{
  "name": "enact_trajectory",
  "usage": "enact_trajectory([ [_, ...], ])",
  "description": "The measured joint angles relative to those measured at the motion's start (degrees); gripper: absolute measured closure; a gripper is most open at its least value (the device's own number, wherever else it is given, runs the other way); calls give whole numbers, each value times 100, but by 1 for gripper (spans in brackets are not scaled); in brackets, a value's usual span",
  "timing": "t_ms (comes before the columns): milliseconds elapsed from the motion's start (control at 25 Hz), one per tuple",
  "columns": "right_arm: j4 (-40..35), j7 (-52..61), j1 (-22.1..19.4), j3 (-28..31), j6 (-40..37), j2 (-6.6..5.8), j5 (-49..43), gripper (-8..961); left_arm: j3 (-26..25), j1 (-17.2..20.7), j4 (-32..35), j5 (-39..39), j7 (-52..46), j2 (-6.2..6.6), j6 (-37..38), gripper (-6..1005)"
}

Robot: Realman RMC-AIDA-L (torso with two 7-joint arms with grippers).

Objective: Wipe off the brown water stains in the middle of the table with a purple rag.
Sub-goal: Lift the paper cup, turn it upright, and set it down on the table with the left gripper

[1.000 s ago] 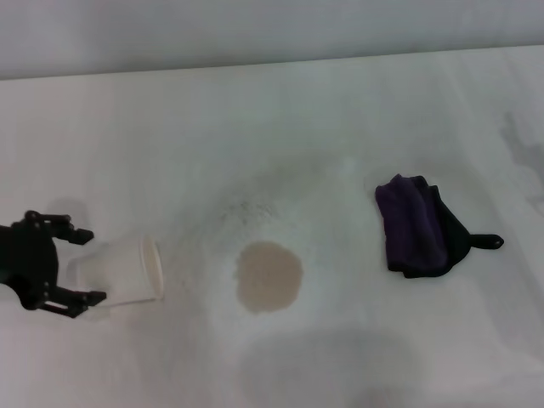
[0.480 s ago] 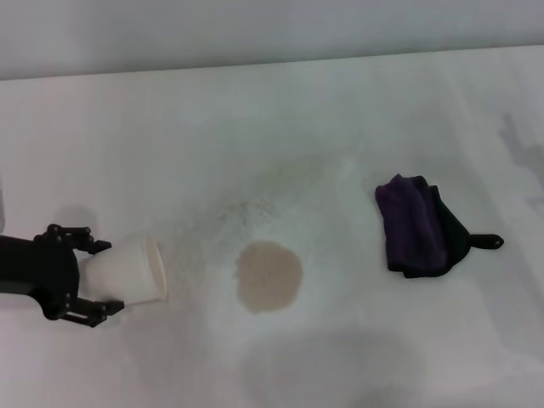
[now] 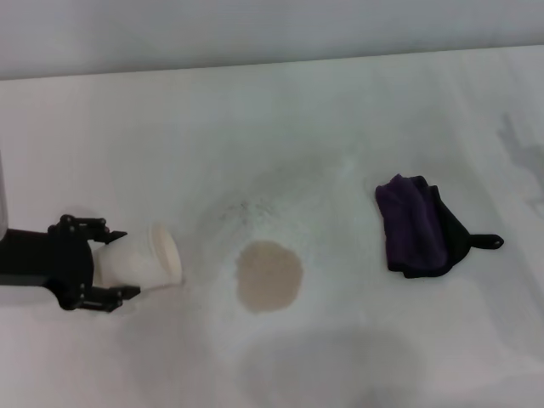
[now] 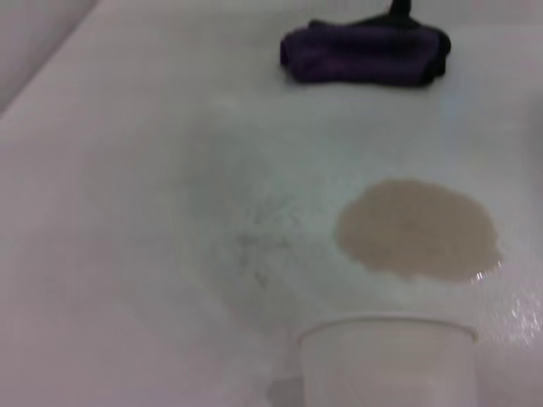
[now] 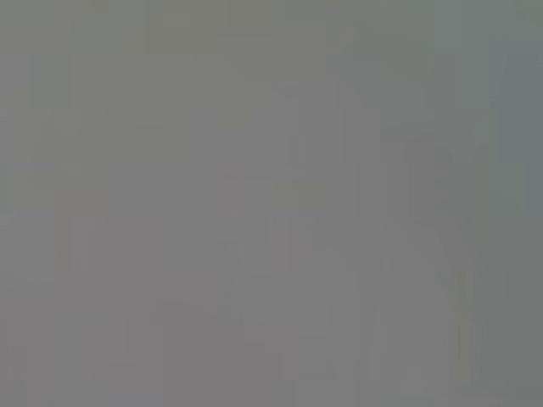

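Observation:
The brown water stain (image 3: 269, 275) is a round tan patch in the middle of the white table (image 3: 297, 127); it also shows in the left wrist view (image 4: 417, 229). The purple rag (image 3: 414, 225) lies bunched to the stain's right, its black loop tab pointing right, and shows far off in the left wrist view (image 4: 365, 52). My left gripper (image 3: 127, 263) is at the left, open, its fingers straddling a white paper cup (image 3: 144, 259) that lies on its side with its mouth toward the stain. The right gripper is out of view; its wrist view shows only flat grey.
The cup's rim (image 4: 386, 335) sits close before the left wrist camera, a short way from the stain. Faint grey speckled smudges (image 3: 246, 208) lie behind the stain. The table's far edge meets a grey wall.
My left gripper has moved right, farther around the paper cup, and the cup has shifted a little to the right toward the stain. The rag and the stain have not moved.

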Motion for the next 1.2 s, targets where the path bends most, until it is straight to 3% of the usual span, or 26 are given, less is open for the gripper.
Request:
enact_trajectory([
  [200,-22,0,1,-104,27,0,-17,97,-41,90,30,-625,82,10,1,132],
  [320,-43,0,16,-204,33,0,-18,97,-263,177,-27,-1217,300,12,12,281],
  [480,-101,-5,61,-347,50,-7,-80,97,-546,283,-367,-2230,625,9,35,310],
  [600,-132,-8,95,-425,53,-8,-129,97,-635,300,-575,-2574,764,16,44,333],
  [640,-132,-8,114,-445,49,-8,-145,97,-767,313,-1050,-3139,1057,19,59,341],
  [880,-141,-20,203,-544,8,-19,-164,98,-892,439,-2199,-4293,1624,-2,68,366],
  [1200,-141,-27,202,-610,6,-18,-164,98,-895,745,-3290,-4972,2893,-24,40,366],
])
